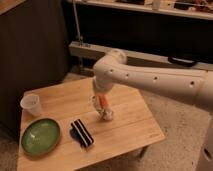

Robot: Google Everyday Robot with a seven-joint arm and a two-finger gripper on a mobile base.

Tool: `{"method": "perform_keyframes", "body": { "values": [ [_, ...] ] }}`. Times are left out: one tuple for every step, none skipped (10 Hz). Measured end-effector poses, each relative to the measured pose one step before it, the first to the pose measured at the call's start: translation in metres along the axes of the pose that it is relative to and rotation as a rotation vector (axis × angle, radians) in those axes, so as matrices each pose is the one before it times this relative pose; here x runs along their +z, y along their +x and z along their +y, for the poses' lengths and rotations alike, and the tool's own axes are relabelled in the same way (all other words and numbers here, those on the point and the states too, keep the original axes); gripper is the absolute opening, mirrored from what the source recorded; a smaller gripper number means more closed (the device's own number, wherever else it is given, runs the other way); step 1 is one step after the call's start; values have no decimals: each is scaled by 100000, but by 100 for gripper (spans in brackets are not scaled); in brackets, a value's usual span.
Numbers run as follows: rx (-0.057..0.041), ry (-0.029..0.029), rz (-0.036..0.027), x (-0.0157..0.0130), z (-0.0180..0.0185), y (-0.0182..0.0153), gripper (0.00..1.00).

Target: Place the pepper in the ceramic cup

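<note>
The orange pepper hangs in my gripper, which is shut on it above the middle of the wooden table. The gripper is right over the white bottle and hides part of it. The whitish ceramic cup stands upright near the table's left edge, well to the left of the gripper.
A wide green bowl sits at the front left, just in front of the cup. A dark striped object lies between the bowl and the bottle. A dark cabinet stands to the left and a rail runs behind the table.
</note>
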Motion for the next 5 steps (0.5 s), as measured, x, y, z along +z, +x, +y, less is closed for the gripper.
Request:
{"method": "perform_keyframes", "body": {
  "values": [
    [-4300,1231,1156,177,-2950,799,0],
    [-3206,2603,1396,-64,-2270,408,0],
    [-2990,2813,1481,1,-1459,28,0],
    [-3952,5248,2490,35,-1723,-203,0],
    [-2894,3507,1755,247,-958,51,0]
  ]
}}
